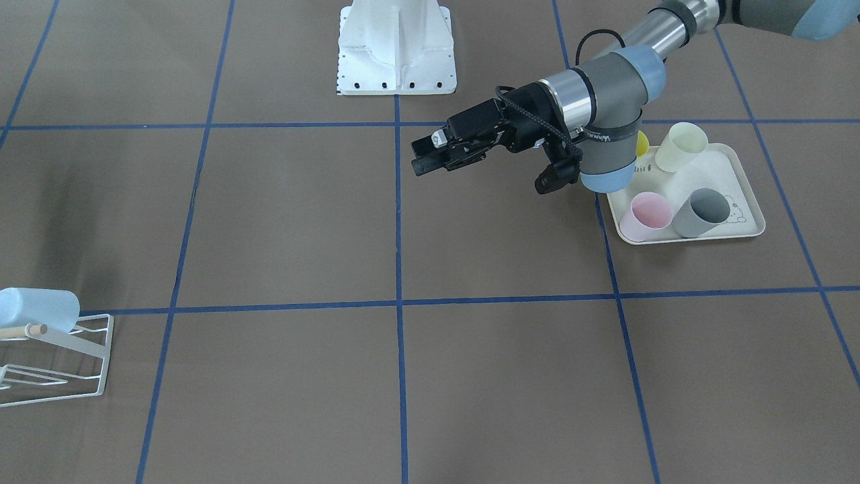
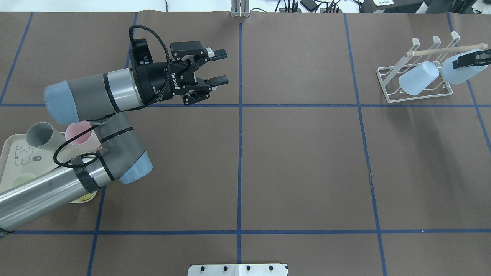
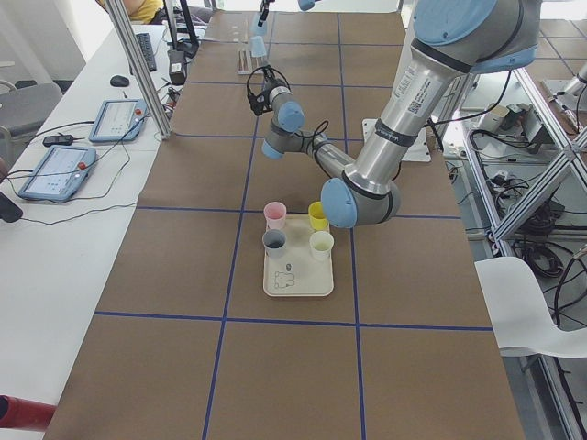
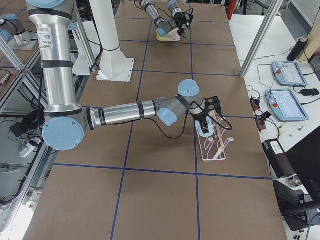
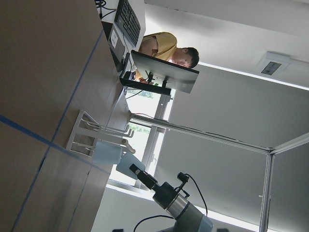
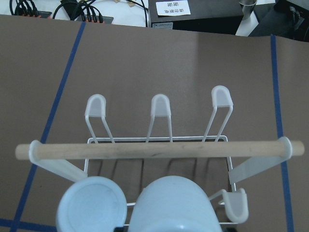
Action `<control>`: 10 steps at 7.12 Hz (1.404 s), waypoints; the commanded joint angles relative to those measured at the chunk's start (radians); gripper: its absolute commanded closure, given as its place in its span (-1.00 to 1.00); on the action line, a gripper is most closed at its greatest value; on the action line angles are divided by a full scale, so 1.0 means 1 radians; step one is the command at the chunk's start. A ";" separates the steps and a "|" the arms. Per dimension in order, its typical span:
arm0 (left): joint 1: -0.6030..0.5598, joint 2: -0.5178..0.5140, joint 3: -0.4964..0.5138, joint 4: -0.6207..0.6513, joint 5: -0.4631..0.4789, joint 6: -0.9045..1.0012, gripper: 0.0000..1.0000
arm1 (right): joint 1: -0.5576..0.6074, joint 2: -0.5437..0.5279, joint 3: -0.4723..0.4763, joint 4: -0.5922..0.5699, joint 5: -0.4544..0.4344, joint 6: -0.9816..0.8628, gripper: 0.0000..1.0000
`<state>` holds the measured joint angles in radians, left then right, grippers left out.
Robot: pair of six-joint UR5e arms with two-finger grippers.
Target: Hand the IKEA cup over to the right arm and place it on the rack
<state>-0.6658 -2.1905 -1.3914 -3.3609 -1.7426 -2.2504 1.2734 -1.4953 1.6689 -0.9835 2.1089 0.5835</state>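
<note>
- Rack [image 6: 161,107] of white wire, with a wooden dowel [image 6: 159,150] across its top, is seen at the far right of the table [image 2: 307,165] in the overhead view.
- A light blue cup [image 2: 456,74] is pinched by the right claw [image 2: 466,61], one black finger being laid across it.
- This cup is held at the middle of the rack, just below the dowel; whether it rests on a prong cannot be told.
- A second blue cup [image 2: 418,78] is hung tilted on the rack, just beside the held one.
- The left claw [image 2: 219,68] is held well apart from the rack, above the table left of the centre line, with its fingers spread and nothing between them.
- A cream tray [image 1: 722,175] is seen under the left arm [image 2: 96,94].
- On the tray a pink cup [image 1: 645,216], a grey cup [image 1: 702,213], a pale cream cup [image 1: 680,146] and a yellow cup [image 1: 641,142] are found.
</note>
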 commanded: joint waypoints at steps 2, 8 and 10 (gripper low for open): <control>0.000 0.000 0.002 0.000 0.000 0.000 -0.41 | 0.000 0.020 -0.005 -0.003 0.028 -0.001 1.00; 0.000 0.000 0.002 0.000 0.000 0.000 -0.41 | 0.000 0.029 -0.026 -0.003 0.020 -0.011 1.00; 0.000 0.000 0.003 0.000 0.000 0.000 -0.41 | 0.000 0.049 -0.055 -0.003 0.020 -0.013 1.00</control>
<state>-0.6657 -2.1905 -1.3888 -3.3610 -1.7426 -2.2504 1.2735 -1.4568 1.6303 -0.9866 2.1295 0.5726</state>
